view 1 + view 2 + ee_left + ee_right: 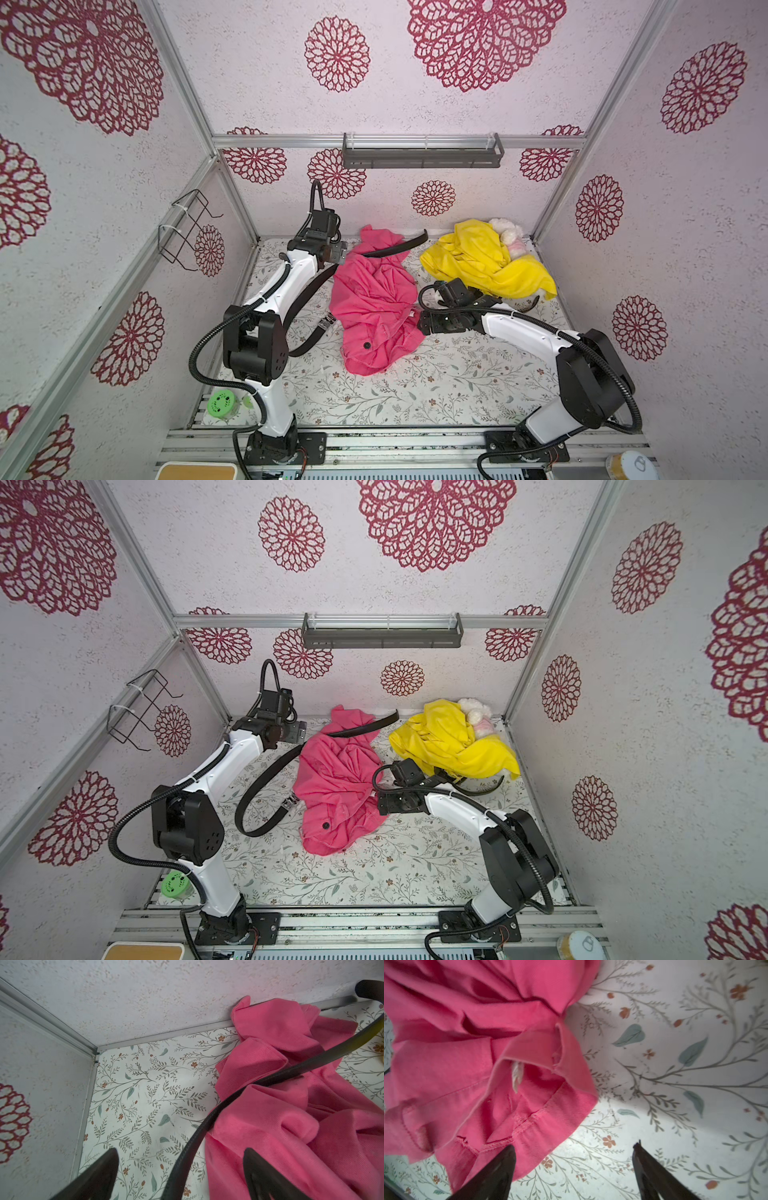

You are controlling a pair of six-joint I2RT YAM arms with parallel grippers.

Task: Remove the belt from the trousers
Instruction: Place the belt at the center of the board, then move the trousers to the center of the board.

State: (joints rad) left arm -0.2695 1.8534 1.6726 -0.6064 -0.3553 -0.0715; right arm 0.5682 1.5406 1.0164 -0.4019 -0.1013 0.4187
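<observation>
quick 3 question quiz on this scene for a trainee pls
1. True or false: the belt runs between the open jaws of the left gripper.
2. The buckle lies: A on the yellow cloth; B on the table beside the trousers; C on the wall shelf.
3. What does the right gripper hold?
Key: 1 true; 2 B; 3 nothing.

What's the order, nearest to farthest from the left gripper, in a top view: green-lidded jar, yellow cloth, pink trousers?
From the left gripper:
1. pink trousers, right beside it.
2. yellow cloth, back right.
3. green-lidded jar, front left.
</observation>
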